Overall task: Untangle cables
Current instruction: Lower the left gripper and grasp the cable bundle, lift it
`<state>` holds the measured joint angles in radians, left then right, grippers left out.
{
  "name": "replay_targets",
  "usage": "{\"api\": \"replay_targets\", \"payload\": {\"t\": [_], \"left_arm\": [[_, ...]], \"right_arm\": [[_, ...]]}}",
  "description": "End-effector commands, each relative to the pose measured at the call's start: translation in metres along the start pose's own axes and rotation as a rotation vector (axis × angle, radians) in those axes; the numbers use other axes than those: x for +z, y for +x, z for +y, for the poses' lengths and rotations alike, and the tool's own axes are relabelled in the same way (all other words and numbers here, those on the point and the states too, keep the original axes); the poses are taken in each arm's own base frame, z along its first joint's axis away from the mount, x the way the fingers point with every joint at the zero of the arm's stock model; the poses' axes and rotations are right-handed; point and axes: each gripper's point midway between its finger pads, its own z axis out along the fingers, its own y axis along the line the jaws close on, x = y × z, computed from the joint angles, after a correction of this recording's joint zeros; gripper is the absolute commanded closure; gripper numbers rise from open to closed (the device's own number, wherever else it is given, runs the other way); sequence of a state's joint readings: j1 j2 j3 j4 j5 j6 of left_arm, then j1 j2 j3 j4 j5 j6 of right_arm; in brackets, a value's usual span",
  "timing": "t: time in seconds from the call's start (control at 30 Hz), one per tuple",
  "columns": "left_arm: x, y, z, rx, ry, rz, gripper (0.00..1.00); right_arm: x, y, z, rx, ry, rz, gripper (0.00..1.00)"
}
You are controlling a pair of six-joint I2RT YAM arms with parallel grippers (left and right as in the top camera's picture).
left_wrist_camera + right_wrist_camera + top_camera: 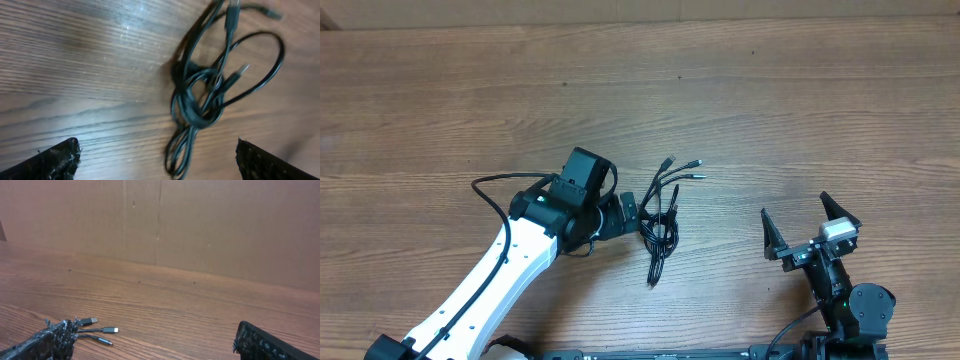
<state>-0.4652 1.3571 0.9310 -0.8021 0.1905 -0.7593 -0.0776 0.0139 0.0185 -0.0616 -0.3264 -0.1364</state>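
Note:
The cables (661, 220) lie as one tangled black bunch on the wooden table, with silvery-tipped plugs fanned out at the far end (681, 168). My left gripper (632, 213) is open just left of the bunch, well above it. In the left wrist view the knotted loops (207, 97) lie ahead of the open fingers (157, 160), and a cable loop reaches down between them. My right gripper (810, 222) is open and empty, well right of the cables. The right wrist view shows three plug ends (97, 329) by its left finger.
The wooden table (770, 100) runs on all sides of the bunch. A brown cardboard wall (200, 225) stands at the table's far edge. The left arm's white link (500, 280) crosses the front left of the table.

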Motion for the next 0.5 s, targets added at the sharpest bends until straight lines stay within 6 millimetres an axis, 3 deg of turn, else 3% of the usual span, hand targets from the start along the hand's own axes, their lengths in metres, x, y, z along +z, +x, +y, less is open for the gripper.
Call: {"api": "replay_targets", "payload": {"t": [0.0, 0.2, 0.47], "left_arm": [[0.003, 0.003, 0.001, -0.163, -0.003, 0.011, 0.02], [0.015, 0.005, 0.009, -0.423, -0.056, 0.022, 0.2], [0.047, 0.006, 0.021, -0.519, -0.139, 0.06, 0.19]], "right_arm": [[0.001, 0.003, 0.002, -0.007, -0.01, 0.0, 0.0], [0.001, 0.003, 0.002, -0.007, -0.01, 0.0, 0.0], [0.001, 0.003, 0.002, -0.007, -0.01, 0.0, 0.0]]}}
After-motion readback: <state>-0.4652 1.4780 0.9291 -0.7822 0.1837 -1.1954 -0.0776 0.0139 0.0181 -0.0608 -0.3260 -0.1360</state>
